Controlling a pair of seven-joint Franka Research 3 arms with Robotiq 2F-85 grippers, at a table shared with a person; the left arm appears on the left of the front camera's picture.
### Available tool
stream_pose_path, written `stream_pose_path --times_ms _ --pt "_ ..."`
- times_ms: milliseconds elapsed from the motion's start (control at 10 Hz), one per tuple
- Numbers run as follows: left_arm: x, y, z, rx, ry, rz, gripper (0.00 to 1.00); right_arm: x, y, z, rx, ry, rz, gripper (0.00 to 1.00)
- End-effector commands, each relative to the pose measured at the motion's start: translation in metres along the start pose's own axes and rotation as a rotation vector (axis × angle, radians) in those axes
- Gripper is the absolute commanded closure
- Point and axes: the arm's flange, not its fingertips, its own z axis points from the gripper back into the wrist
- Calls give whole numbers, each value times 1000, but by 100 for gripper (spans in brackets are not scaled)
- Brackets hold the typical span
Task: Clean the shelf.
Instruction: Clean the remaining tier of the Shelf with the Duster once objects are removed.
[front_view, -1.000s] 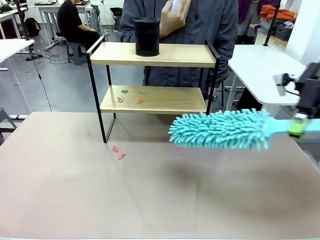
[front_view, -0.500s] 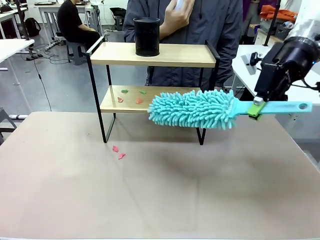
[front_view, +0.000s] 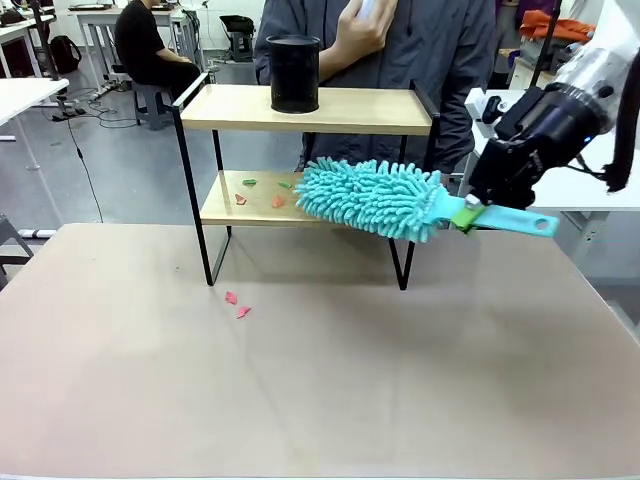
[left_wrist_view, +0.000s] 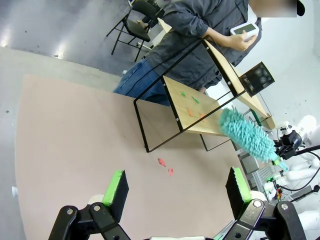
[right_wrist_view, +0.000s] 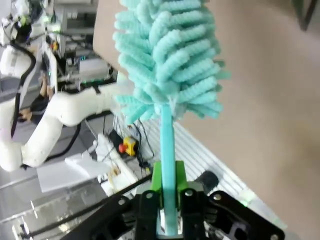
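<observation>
Left gripper (left_wrist_view: 177, 189) hung at the bottom of its wrist view with its green-padded fingers spread wide and nothing between them. Toward the right of the front view, the right gripper (front_view: 468, 214) was clamped on the handle of a teal duster (front_view: 370, 198). The duster's fluffy head reached over the lower board of the shelf (front_view: 240, 108), its tip just beside the red and green scraps (front_view: 262, 192) at that board's left part. The step in hand looked like sweeping those scraps off. It would likely go best with the head kept low and flat on the board and pushed leftward past the open end, clear of the black posts. The shelf stood at upper centre of the frame on the brown table (front_view: 300, 400). It had two light wooden boards in a thin black frame, with a black cup (front_view: 293, 73) on the top board and loose red bits (front_view: 237, 305) on the table near its left front leg.
</observation>
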Motion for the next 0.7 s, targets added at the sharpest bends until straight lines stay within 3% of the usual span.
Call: stream_pose_path --times_ms 0,100,200,500,600 --pt "-2 1 -2 -15 -19 -17 0 -2 0 -11 13 -132 -27 88" --pt "-2 1 -2 -15 -19 -17 0 -1 -7 -9 17 -162 -75 88" --pt "-2 1 -2 -15 -19 -17 0 2 -4 -3 1 -62 -14 88" --pt "-2 1 -2 -15 -19 -17 0 1 -11 -6 -1 -95 -38 88" --pt "-2 1 -2 -15 -19 -17 0 10 -12 -11 -71 -117 -93 88"
